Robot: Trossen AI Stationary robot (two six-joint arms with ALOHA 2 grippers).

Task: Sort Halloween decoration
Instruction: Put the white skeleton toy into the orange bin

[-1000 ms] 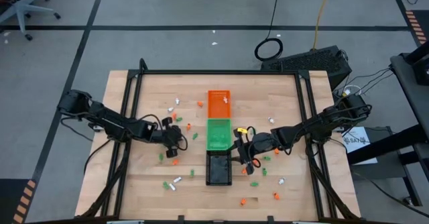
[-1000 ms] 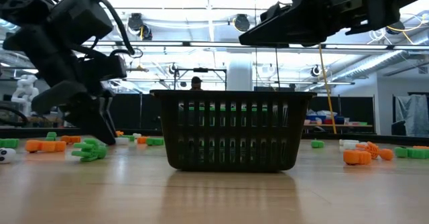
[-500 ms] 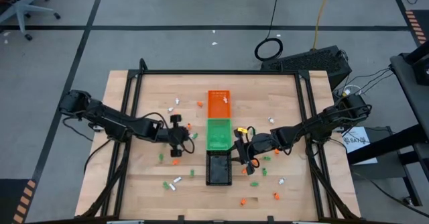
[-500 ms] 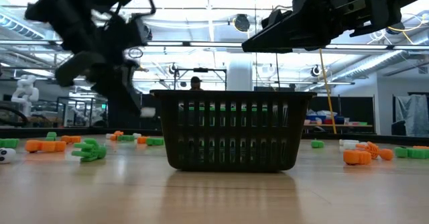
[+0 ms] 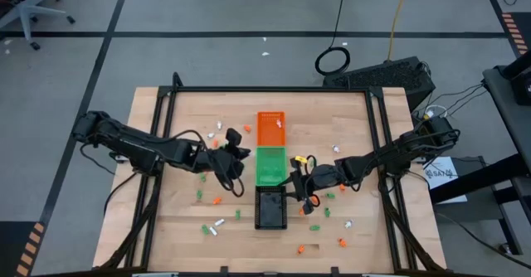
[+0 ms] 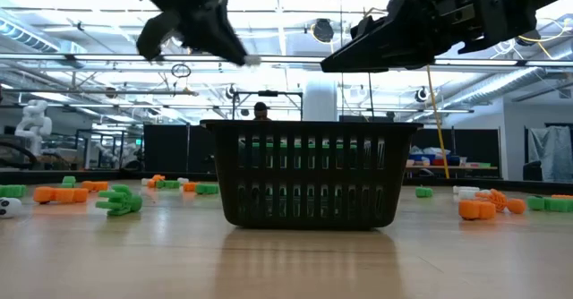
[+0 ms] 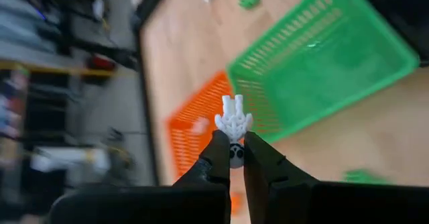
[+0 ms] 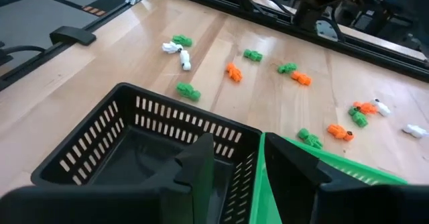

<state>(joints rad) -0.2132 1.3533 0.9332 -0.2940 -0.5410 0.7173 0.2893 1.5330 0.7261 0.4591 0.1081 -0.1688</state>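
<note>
Three small trays stand in a row at mid-table: orange (image 5: 270, 128), green (image 5: 270, 166), black (image 5: 270, 208). Tiny orange, green and white trinkets lie scattered around them, such as an orange one (image 5: 217, 200) and a green one (image 8: 188, 90). My left gripper (image 7: 236, 143) is raised just left of the green tray (image 7: 322, 63) and is shut on a white trinket (image 7: 234, 120). My right gripper (image 8: 238, 167) stands open, well above the trays where the black tray (image 8: 134, 143) meets the green one, touching nothing. My left gripper pinches the white trinket between its two fingertips (image 7: 218, 153) by its rounded, dark-spotted end (image 7: 234, 154). Its finger-like end (image 7: 234, 110) sticks out past the tips. The trinket is lifted clear, high above the table (image 6: 253, 61).
Dark frame rails (image 5: 162, 144) run along the table's left, right and far sides. More trinkets lie near the front edge (image 5: 340, 242) and left of the trays (image 5: 202, 194). In the low view a person (image 6: 261, 111) shows far behind the table.
My left gripper has risen from the table top to above tray height, carrying the white trinket. It has moved toward the table's right and far edges, up beside the green tray, and has rolled about its own axis. My right gripper has kept still.
</note>
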